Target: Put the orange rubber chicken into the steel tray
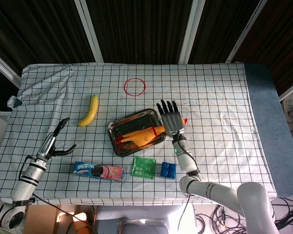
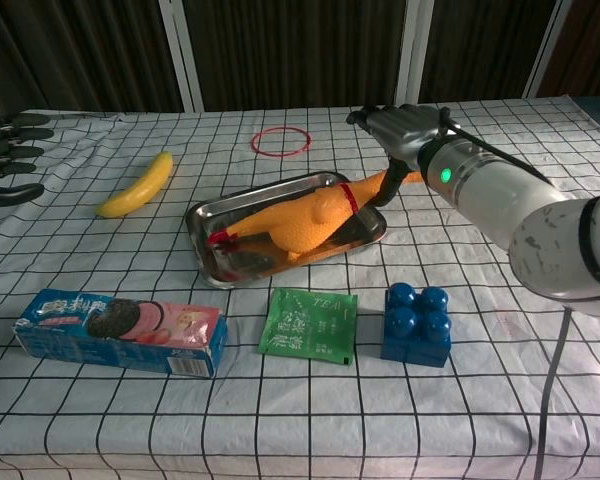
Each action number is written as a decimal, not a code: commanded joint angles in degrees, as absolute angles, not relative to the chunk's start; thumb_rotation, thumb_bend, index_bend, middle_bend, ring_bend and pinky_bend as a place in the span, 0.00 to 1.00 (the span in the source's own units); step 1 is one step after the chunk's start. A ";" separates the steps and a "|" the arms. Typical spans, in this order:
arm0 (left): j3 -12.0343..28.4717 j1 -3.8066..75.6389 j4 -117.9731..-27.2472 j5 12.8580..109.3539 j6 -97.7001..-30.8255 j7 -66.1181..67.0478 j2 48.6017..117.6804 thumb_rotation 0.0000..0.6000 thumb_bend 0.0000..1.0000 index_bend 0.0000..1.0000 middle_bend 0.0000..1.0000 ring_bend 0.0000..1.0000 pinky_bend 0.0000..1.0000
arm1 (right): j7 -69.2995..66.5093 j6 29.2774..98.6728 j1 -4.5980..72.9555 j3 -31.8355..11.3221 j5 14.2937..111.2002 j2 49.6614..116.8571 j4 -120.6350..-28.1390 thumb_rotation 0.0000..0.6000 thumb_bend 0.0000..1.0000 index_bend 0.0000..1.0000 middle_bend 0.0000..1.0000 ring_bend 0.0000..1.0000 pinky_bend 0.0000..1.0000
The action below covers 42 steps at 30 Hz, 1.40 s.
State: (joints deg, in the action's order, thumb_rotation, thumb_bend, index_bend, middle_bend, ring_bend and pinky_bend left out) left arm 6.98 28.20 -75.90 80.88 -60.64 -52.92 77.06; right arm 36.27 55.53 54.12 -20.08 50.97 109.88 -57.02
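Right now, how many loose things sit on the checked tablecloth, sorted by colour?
Orange: 1, orange rubber chicken
Silver: 1, steel tray
Yellow: 1, yellow banana
Red: 1, thin red ring
Green: 1, flat green sachet
Blue: 2, blue toy brick and blue biscuit box
Total: 7

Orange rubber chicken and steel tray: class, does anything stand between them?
Nothing visible does. The orange rubber chicken already lies in the steel tray, its neck over the right rim, under the open right hand.
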 commanded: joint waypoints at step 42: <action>2.40 13.24 -78.01 79.46 -80.60 -6.54 69.09 1.00 0.35 0.00 0.00 0.00 0.01 | 24.56 76.54 23.35 -1.20 69.65 65.78 -99.61 1.00 0.02 0.00 0.00 0.00 0.00</action>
State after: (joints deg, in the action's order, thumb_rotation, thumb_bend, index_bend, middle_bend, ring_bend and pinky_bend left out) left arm 4.22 20.26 -75.94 81.48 -70.87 -22.26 70.96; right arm 30.80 65.83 34.11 -8.81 62.05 73.83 -95.59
